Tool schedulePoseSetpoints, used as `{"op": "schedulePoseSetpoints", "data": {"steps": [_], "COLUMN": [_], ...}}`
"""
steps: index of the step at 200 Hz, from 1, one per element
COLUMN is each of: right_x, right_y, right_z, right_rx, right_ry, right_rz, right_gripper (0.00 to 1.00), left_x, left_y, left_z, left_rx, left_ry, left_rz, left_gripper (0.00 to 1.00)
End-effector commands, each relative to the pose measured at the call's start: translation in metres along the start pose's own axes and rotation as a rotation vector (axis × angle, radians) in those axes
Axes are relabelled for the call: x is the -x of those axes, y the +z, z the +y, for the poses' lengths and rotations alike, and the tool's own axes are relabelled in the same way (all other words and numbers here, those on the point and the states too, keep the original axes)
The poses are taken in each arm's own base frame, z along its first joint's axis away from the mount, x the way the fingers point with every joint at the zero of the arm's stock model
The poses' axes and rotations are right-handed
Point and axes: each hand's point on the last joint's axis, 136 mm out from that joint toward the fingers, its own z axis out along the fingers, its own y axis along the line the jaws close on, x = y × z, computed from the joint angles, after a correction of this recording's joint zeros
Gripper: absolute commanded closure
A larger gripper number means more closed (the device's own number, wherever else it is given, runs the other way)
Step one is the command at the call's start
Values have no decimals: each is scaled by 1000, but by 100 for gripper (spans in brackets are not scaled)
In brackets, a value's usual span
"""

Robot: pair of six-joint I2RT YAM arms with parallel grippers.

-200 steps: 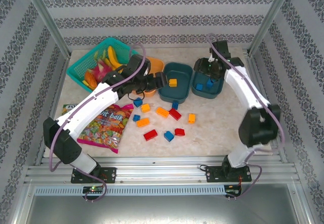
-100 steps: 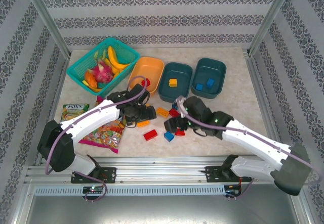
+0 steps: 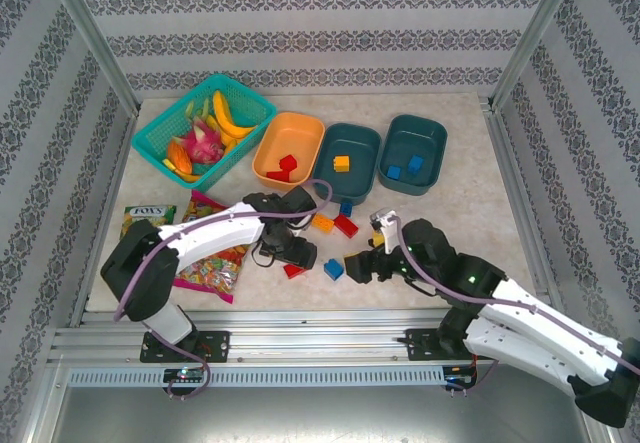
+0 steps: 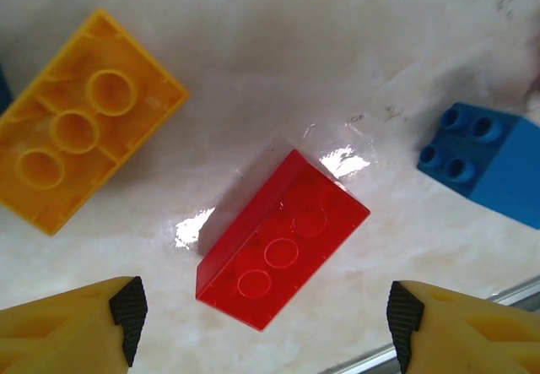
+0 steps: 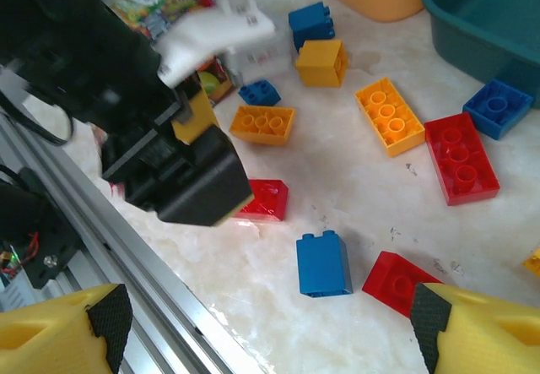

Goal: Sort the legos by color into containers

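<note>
Top external: finds left gripper low over the near middle of the table, right above a red brick. Places right gripper close by on the right, pointed at a blue brick lying between the two grippers. Counts loose bricks in orange, red, blue and yellow between grippers and tubs. Shows two red pieces in the orange tub, one yellow in the mid tub, two blue in the right tub. Sets basket of toy fruit at far left, candy bags at near left. Left wrist: looks down on the red brick lying flat on the table, between the left pads and touching neither, with jaws spread and grasping nothing. Puts an orange brick up left and the blue brick at right, both apart from the red one. Right wrist: looks out between wide-spread right pads, with bare table and rail between them, grasping nothing. Catches the left gripper as a dark block over the red brick, the blue brick just beside it, a second red brick near the right-hand pad, further bricks beyond, up to the tub edges.
</note>
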Motion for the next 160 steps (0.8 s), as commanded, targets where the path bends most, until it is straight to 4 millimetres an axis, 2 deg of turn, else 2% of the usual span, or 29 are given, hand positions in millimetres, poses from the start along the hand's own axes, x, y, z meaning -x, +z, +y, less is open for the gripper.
{"op": "schedulePoseSetpoints", "data": {"steps": [1, 54, 116, 160], "right_x": [-6, -5, -3, -2], "right_y": [-6, -6, -4, -3], "right_z": [-11, -15, -18, -23], "right_rx": [-42, -62, -70, -80], "right_ry": [42, 83, 93, 118], "right_rz": [-27, -38, -45, -58], "right_gripper": [11, 10, 11, 11], "left_x": [2, 1, -8, -5], "left_y": [4, 22, 40, 47], "left_z": [-6, -6, -11, -9], "left_rx": [29, 72, 89, 142], "left_ry": [144, 206, 239, 232], "left_rz": [14, 64, 104, 93], "left_gripper": [22, 22, 35, 47]}}
